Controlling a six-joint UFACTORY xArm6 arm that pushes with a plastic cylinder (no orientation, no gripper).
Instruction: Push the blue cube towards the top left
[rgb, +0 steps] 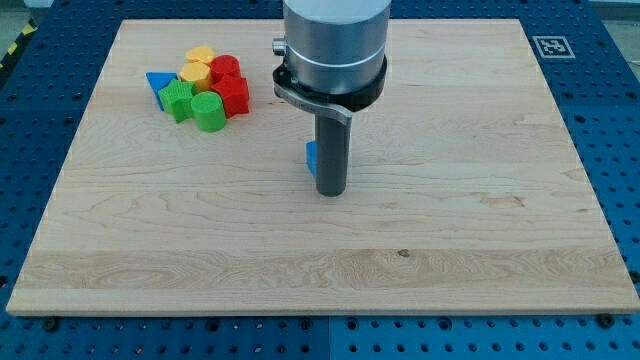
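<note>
The blue cube (311, 157) lies near the middle of the wooden board (450, 230), mostly hidden behind the rod; only its left sliver shows. My tip (331, 191) rests on the board just right of and slightly below the cube, touching or nearly touching it. The grey arm body (333, 45) hangs above it from the view's top.
A tight cluster sits at the board's top left: a blue triangle block (157, 84), a green star-like block (178, 100), a green cylinder (209, 111), yellow blocks (198, 65) and red blocks (230, 85). A marker tag (550, 46) lies off the board's top right corner.
</note>
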